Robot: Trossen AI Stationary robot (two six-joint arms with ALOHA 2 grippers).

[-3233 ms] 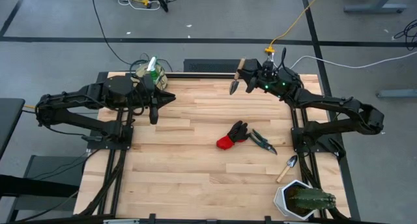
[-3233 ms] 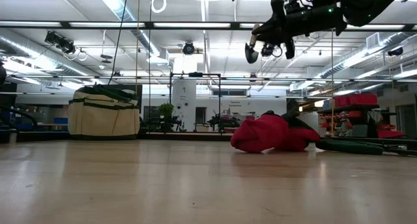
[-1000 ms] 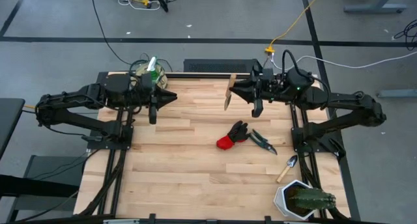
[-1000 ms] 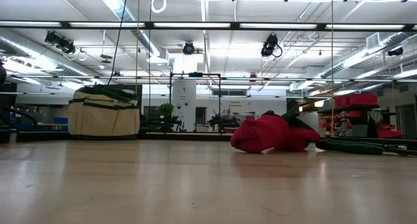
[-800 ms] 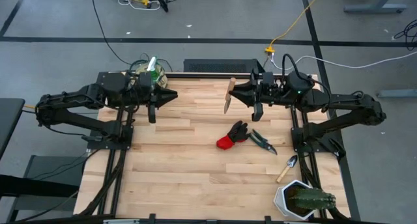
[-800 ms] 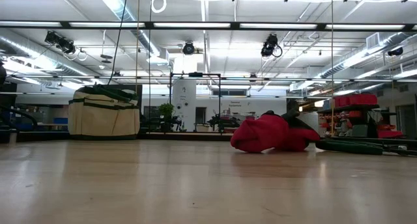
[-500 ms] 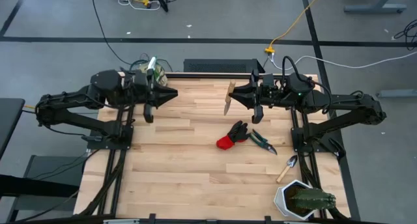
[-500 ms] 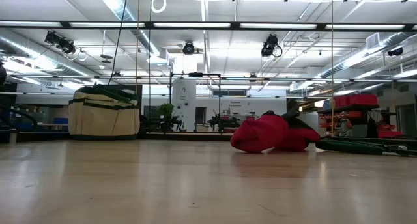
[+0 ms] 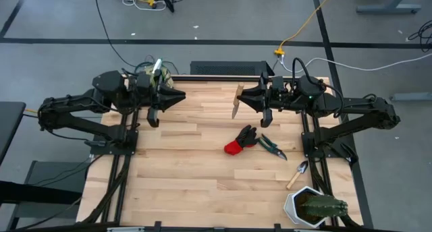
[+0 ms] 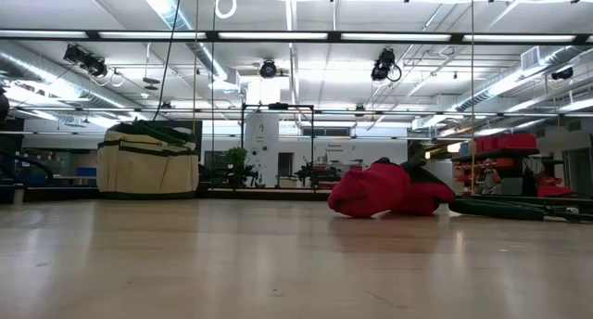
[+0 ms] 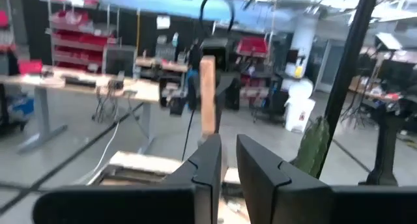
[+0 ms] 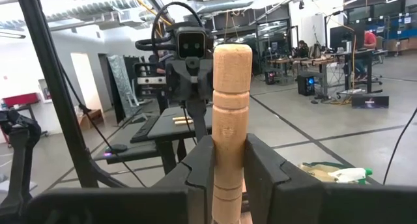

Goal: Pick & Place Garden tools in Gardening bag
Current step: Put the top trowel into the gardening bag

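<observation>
Right gripper point(image 9: 241, 96) is closed on a trowel point(image 9: 237, 99): in the right wrist view the two fingers point(image 12: 199, 165) press the wooden handle point(image 12: 230, 120) from both sides. It hangs high over the far part of the table point(image 9: 202, 185), too high to show in the low view. Left gripper point(image 9: 177, 97) faces it from the other side, well apart; its fingers point(image 11: 208, 165) stand nearly together and hold nothing.

The bag point(image 9: 150, 75) sits at the far corner behind the left gripper, with the green bottle point(image 9: 157, 66) already in it. Below the right gripper and nearer to the front lie the glove point(image 9: 240, 140) and the shears point(image 9: 271, 146), touching each other. A second trowel point(image 9: 298, 173) lies farther toward the front edge, near the pot point(image 9: 307, 206).

What could go wrong, in my judgement: the handle is round and smooth, so the trowel may turn or slip between the fingers during a fast move or a hand-over. The left arm is beside the bag, so the two arms could meet there if both move at once. The bag is close to the table edge, and a push on it could shift it.

For moving, the middle of the table between the grippers is bare, and this gives a free way across.
</observation>
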